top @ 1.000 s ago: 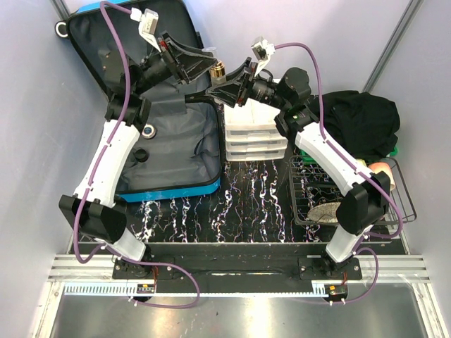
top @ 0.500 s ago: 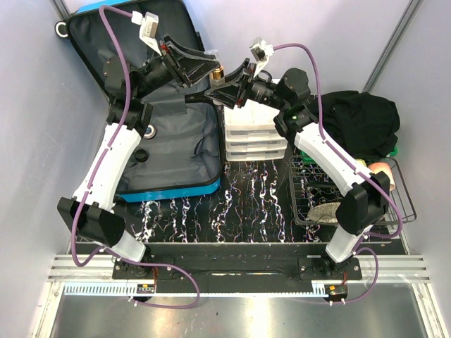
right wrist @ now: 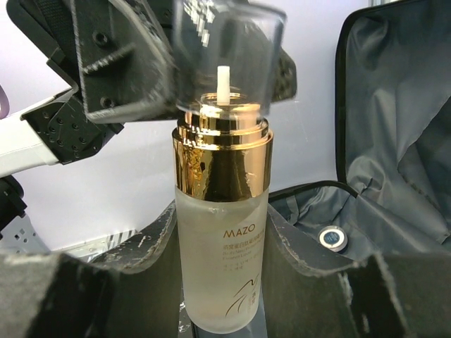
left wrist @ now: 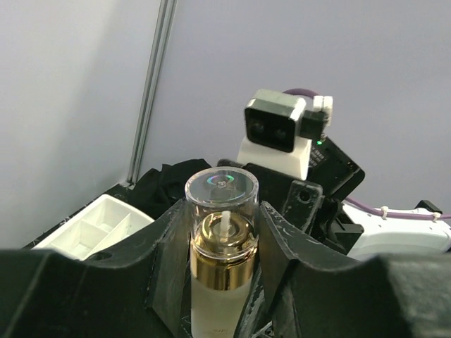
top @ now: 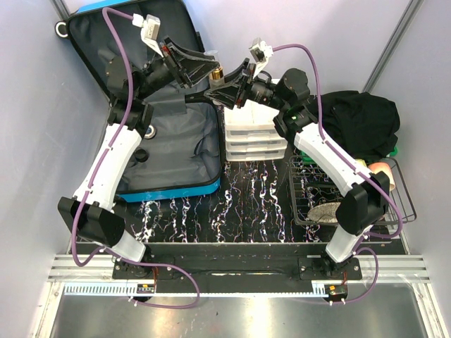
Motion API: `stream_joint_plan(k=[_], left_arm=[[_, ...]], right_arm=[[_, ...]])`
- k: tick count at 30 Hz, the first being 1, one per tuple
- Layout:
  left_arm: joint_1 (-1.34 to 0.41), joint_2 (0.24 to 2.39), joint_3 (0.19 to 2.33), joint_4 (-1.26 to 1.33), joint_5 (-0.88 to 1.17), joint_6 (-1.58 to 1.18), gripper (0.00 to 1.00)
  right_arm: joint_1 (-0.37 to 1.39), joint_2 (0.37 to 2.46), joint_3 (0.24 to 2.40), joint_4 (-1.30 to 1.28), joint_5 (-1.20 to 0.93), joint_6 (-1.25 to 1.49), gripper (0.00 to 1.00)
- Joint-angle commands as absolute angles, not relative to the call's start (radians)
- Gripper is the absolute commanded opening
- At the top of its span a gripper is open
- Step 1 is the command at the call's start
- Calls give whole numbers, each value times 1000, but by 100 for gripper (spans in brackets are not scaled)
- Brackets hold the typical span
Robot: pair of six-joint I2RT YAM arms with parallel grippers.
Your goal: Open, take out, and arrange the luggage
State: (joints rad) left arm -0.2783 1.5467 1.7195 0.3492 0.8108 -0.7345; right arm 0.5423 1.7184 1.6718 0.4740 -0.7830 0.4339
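Observation:
The blue luggage [top: 169, 190] lies open at the left, its lid leaning on the back wall and its grey lining [right wrist: 394, 141] bare. A frosted bottle [top: 220, 73] with a gold collar and clear cap hangs in the air above the luggage's right edge. My right gripper [right wrist: 222, 222] is shut on its frosted body [right wrist: 222, 260]. From the opposite side my left gripper [left wrist: 224, 218] is shut around the clear cap [left wrist: 222, 193]. In the top view the left gripper [top: 210, 65] and right gripper [top: 225, 87] meet at the bottle.
A small round jar [right wrist: 332, 238] lies in the lining. A white three-drawer organiser [top: 255, 137] stands right of the luggage, under the right gripper. Further right are a black cloth [top: 363, 120] and a wire basket [top: 398, 204] with items in it.
Both grippers and the bottle have only drifted slightly; the grips are unchanged.

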Motion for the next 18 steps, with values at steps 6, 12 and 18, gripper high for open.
stream_joint_plan(k=[6, 12, 18], left_arm=[[-262, 1528, 1681, 288, 830, -604, 0], [-265, 1528, 1657, 356, 905, -647, 10], [-242, 1502, 1608, 316, 942, -615, 40]], right_arm=[[552, 1658, 1680, 572, -727, 403, 0], [552, 1666, 1678, 566, -697, 368, 0], [543, 1666, 1686, 577, -690, 313, 0]])
